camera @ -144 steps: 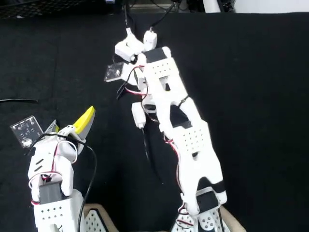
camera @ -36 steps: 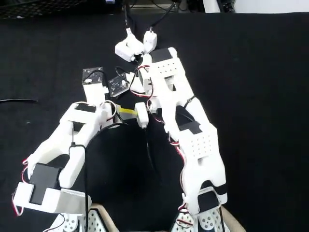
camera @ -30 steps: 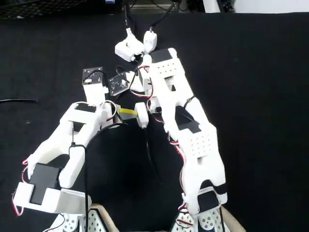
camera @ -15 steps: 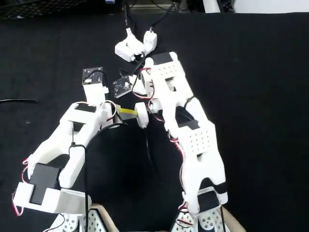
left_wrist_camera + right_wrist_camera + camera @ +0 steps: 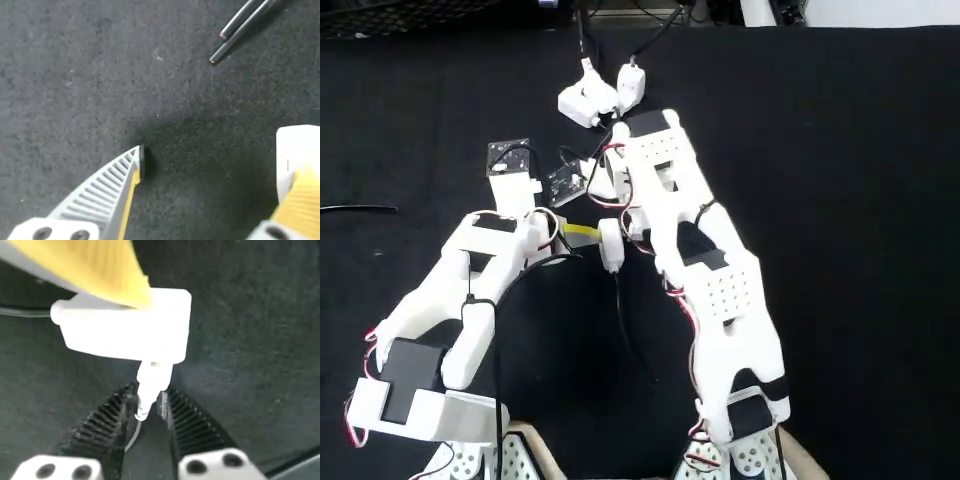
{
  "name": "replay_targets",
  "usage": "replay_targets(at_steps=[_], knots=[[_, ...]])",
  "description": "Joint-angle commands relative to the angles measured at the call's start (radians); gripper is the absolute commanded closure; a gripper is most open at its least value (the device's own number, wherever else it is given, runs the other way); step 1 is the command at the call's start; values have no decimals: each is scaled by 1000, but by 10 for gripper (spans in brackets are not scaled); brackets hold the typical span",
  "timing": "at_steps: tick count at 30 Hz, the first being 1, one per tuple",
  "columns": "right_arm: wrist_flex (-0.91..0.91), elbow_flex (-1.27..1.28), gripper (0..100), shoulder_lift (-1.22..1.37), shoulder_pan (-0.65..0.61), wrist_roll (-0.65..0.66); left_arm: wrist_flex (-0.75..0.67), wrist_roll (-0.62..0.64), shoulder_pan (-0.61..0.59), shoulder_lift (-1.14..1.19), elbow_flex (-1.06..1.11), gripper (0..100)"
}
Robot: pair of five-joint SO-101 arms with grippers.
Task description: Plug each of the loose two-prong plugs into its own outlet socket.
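One white boxy plug (image 5: 125,332), right fingers (image 5: 107,420) clamped on its neck, left fingers (image 5: 107,185) apart

I have one white plug (image 5: 610,243) near the middle of the table: a blocky body, a narrow neck and a thin cable trailing toward the near edge. The right hand (image 5: 149,395) has its black fingers pinched on the neck. Near the far edge, a larger white block (image 5: 585,101) and a smaller white block (image 5: 631,85) lie touching, both cabled. I cannot tell whether they are plugs or sockets.

The plug (image 5: 294,145) is cut off at the edge (prongs hidden); two cables (image 5: 245,22) run off it too.
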Motion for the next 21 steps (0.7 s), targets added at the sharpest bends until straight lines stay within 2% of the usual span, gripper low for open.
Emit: replay_targets(at_steps=[1, 12, 21], knots=[[-2, -19, 987, -5, -77, 3, 44, -8, 4, -43, -15, 553], [-2, -28, 987, -15, -103, -101, 48, -40, 5, -43, -7, 552], [17, -33, 986, -65, -104, -176, 130, -40, 5, -44, -44, 553]])
